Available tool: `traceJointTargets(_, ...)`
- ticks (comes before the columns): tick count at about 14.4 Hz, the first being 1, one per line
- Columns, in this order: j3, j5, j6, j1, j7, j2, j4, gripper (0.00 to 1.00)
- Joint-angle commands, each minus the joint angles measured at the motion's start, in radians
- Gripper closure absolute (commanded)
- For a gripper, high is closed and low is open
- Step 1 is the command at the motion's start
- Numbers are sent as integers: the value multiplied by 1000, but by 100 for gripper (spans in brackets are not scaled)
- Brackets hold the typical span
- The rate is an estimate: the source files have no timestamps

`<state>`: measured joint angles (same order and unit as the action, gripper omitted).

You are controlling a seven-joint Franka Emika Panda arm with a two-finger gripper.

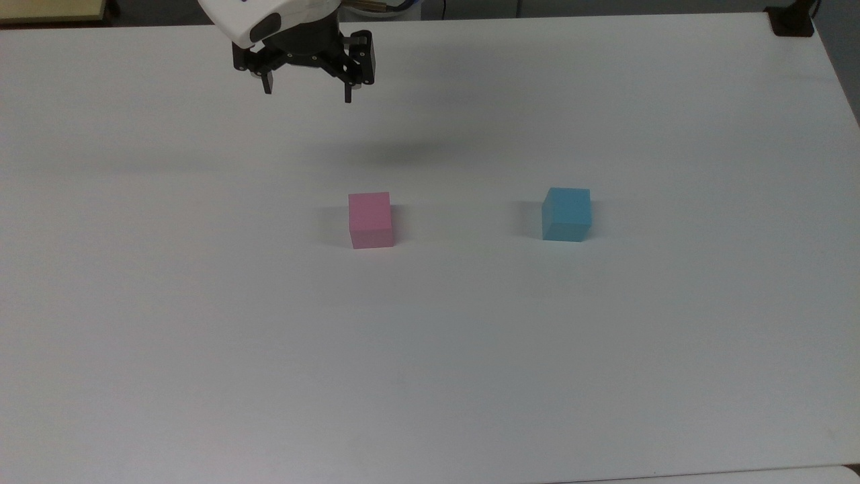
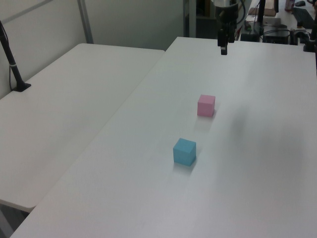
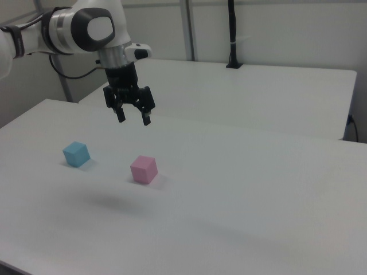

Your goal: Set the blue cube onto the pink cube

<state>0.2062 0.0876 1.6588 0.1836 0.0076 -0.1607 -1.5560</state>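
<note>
End effector (image 1: 308, 93) hangs spread wide, holding nothing.

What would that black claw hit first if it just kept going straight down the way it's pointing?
Probably only the bare white table. The gripper hangs with jaws open, pointing down, and the pink cube and blue cube seem to sit off to the side, though depth is unclear.

The table (image 1: 470, 376) is smooth and white, with a satin finish that carries soft shadows and a faint sheen. The pink cube (image 1: 370, 220), near the middle of the top view, looks matt and plain, like painted wood or dense foam; which of the two cannot be told. The blue cube (image 1: 566, 214) has the same dull, even surface. At the upper left, the claw (image 1: 308, 93) is matt black, seemingly hard plastic, under a glossy white shell.
</note>
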Motion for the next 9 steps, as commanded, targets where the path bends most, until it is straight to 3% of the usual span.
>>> traceJointTargets(1,-4,-8,-10,-12,-9,15,-1,0)
traceJointTargets(9,-8,-14,-2,-9,-9,9,1,0)
